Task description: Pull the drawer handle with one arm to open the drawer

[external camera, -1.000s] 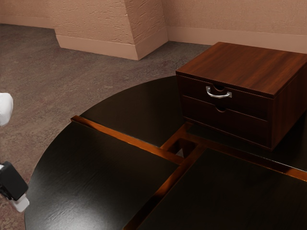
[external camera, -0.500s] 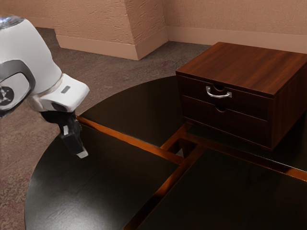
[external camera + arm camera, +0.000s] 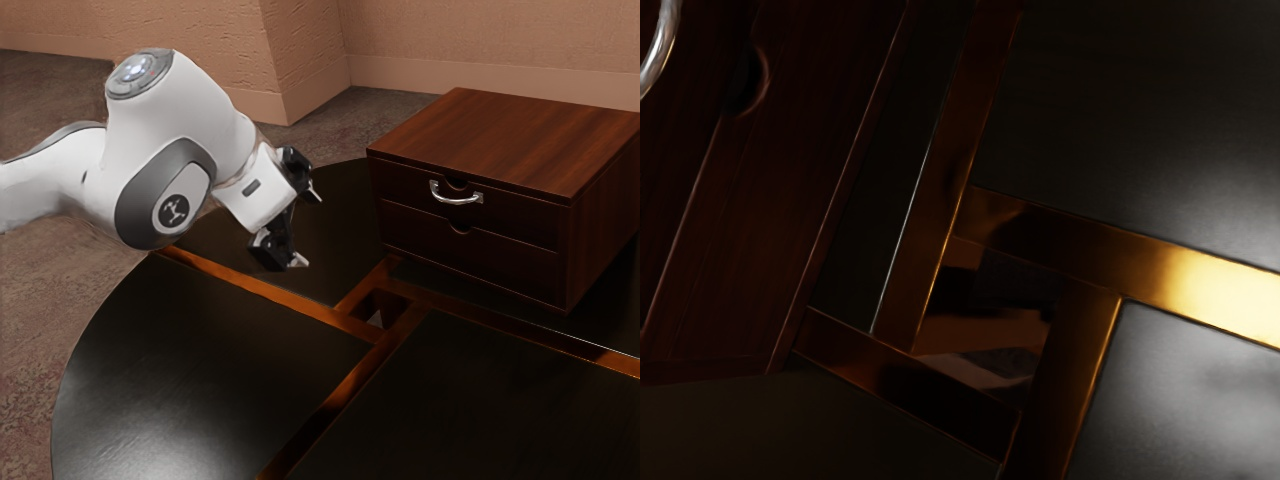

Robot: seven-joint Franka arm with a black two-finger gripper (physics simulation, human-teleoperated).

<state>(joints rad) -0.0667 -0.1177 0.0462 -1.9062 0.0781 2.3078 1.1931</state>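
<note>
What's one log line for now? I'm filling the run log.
gripper: over table, apart from handle | drawer: shut | pull: not begun

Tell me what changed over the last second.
The arm swung in from the exterior view's left toward its right. Its end effector now hangs open over the table, short of the cabinet, holding nothing. The cabinet, its upper drawer and the handle are as before, drawer shut and untouched.

Tool (image 3: pixel 307 230) spread wide above dark table (image 3: pixel 200 380), drawer handle (image 3: pixel 455 195) well apart
</note>
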